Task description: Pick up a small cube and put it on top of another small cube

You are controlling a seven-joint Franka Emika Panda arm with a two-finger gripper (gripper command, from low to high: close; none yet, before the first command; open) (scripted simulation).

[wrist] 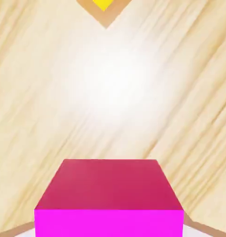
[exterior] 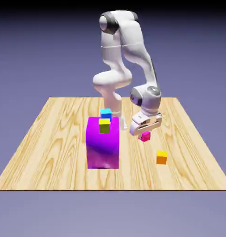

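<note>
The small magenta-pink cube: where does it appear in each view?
Exterior view: the small magenta-pink cube is right of centre, under the gripper.
Hand view: it fills the bottom middle.
Shared landmark: the small orange-and-yellow cube, at the hand view's top edge.

In the hand view we see the pink cube [wrist: 109, 196] filling the bottom of the frame, cut off by the lower edge and with the fingertips showing on both sides of it. At the top middle of that frame, only a corner of the orange-and-yellow cube [wrist: 103, 8] shows, the rest cut off. In the exterior view, the purple block [exterior: 103, 143] hides the lower part of the blue cube [exterior: 106, 112] behind it.
</note>
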